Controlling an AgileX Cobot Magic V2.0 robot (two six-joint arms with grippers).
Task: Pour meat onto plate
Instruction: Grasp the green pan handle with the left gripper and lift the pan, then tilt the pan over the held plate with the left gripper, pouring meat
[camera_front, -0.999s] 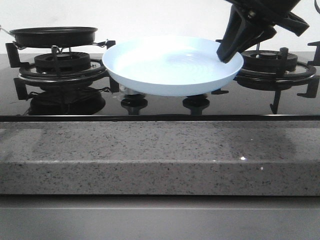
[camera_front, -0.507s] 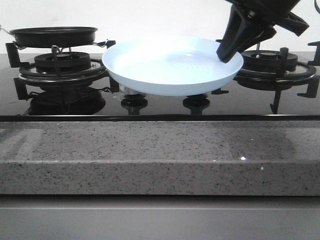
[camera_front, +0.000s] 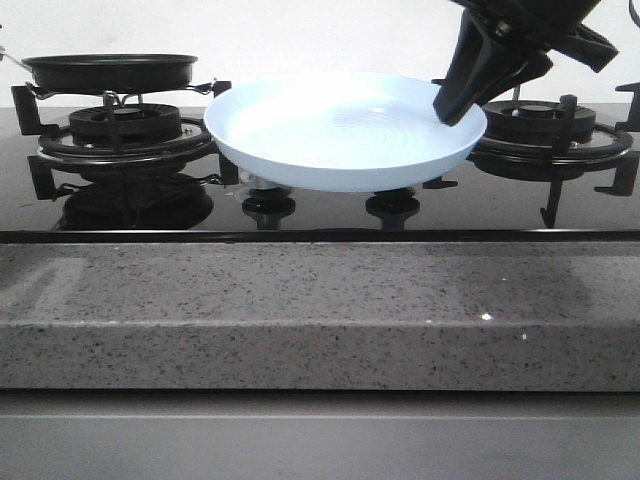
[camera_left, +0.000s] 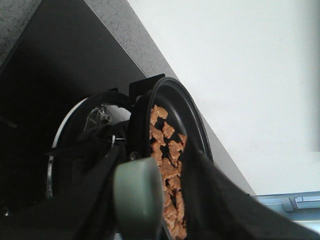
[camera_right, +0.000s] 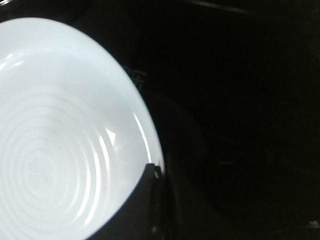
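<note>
Front view: right gripper (camera_front: 462, 100) clamped on plate (camera_front: 340, 135) rim, held above the stove's middle. Meat (camera_left: 167, 165) in pan (camera_front: 108, 70), left burner; left gripper's (camera_left: 150, 200) closure unclear.

Front view low and level facing hob (camera_front: 330, 215), wrist views close, plate (camera_front: 340, 130) shared with right wrist.

Black frying pan (camera_front: 108, 70) sitting on the far-left burner (camera_front: 112, 135). Glossy black hob (camera_front: 330, 205), speckled grey counter edge (camera_front: 320, 320) up front.
</note>
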